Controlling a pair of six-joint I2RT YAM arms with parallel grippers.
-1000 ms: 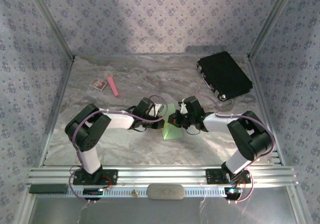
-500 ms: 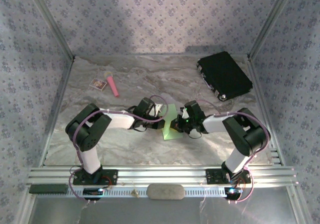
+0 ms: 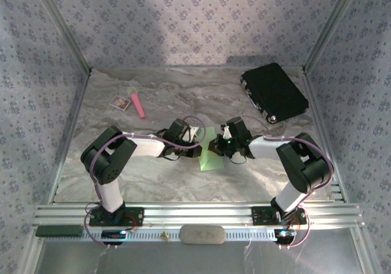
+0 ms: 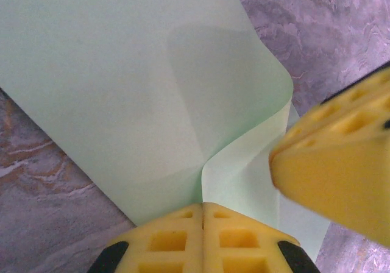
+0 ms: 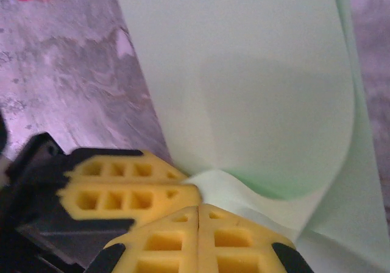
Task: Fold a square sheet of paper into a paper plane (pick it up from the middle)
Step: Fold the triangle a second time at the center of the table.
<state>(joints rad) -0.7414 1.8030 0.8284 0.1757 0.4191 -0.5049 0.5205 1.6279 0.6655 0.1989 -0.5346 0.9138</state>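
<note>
The square sheet of paper (image 3: 211, 158) lies on the table btwn both arms. The left pincer (image 4: 203, 209) rests shut on one part of it and the right pincer (image 5: 199, 212) moves shut over another. Their tips nearly meet, w/ the sheet spreading ahead of each. A soft rounded curl is seen just ahead of both sets of tips, i.e. the paper is bent over on itself, but no sharp crease has been pressed there.

Progress is judged early: pick-up is done and the sheet is folded in half, w/ a corner fold now being formed. The other nose folds, wings & the finished dart shape are all left.

Edges: a free curved edge lies just ahead & right of the left pincer's tips. From above, a pointed corner sits just below both pincers, toward the bases; whether it touches the surface (image 3: 153, 176) cannot be told.

Room: very little is left btwn the pincers themselves, while bare surface lies all round them. The pink stick (image 3: 137, 103) & white card (image 3: 120, 103) lie well beyond the left pincer, and the black case (image 3: 274, 92) well beyond the right pincer. None is judged to be in the way.
</note>
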